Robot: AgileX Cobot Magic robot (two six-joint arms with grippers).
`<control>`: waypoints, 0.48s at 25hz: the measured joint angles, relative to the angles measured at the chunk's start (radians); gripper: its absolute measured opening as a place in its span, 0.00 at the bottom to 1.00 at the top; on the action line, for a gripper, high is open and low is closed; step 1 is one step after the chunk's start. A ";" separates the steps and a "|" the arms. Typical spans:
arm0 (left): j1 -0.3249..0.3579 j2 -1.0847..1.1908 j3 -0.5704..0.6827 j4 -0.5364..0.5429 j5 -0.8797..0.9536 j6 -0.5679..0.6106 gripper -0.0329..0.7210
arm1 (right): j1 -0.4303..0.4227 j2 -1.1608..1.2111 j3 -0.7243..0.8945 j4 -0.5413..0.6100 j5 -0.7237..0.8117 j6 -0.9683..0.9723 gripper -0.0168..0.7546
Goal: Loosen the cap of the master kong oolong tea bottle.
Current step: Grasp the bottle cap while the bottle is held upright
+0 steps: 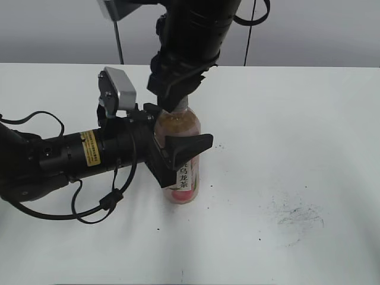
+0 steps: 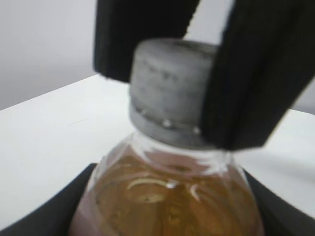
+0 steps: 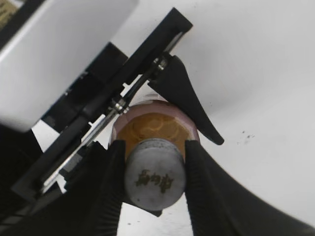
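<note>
The master kong oolong tea bottle (image 1: 185, 172) stands upright mid-table, amber tea inside, pink-and-white label low down. My left gripper (image 1: 173, 148) comes in from the left and is shut on the bottle's body; its dark fingers flank the bottle's shoulder (image 2: 167, 201) in the left wrist view. My right gripper (image 1: 175, 101) comes down from above and is shut on the grey-white cap (image 3: 154, 174), one finger on each side. The cap (image 2: 170, 93) also shows close up in the left wrist view, between the right gripper's fingers. In the exterior view the cap is mostly hidden by the right gripper.
The white table (image 1: 297, 130) carries dark scuff marks (image 1: 294, 217) at the front right. My left arm (image 1: 65, 154) and its cables lie along the table's left side. The right arm (image 1: 196, 24) hangs over the bottle from behind.
</note>
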 joint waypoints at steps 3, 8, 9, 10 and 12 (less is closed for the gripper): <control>0.000 0.000 0.000 0.000 0.000 0.000 0.63 | 0.000 0.000 0.000 0.003 -0.001 -0.230 0.38; 0.000 0.000 0.000 0.003 0.000 0.000 0.63 | 0.000 0.000 0.000 0.008 0.002 -0.674 0.38; 0.000 0.000 0.000 0.003 0.000 0.002 0.63 | 0.000 0.000 0.000 0.008 0.006 -0.772 0.38; 0.000 0.000 0.000 0.005 0.000 0.003 0.63 | 0.000 0.000 0.000 0.008 0.008 -0.853 0.38; 0.000 0.000 0.000 0.006 0.000 0.004 0.63 | -0.001 0.000 0.000 0.009 0.011 -1.048 0.38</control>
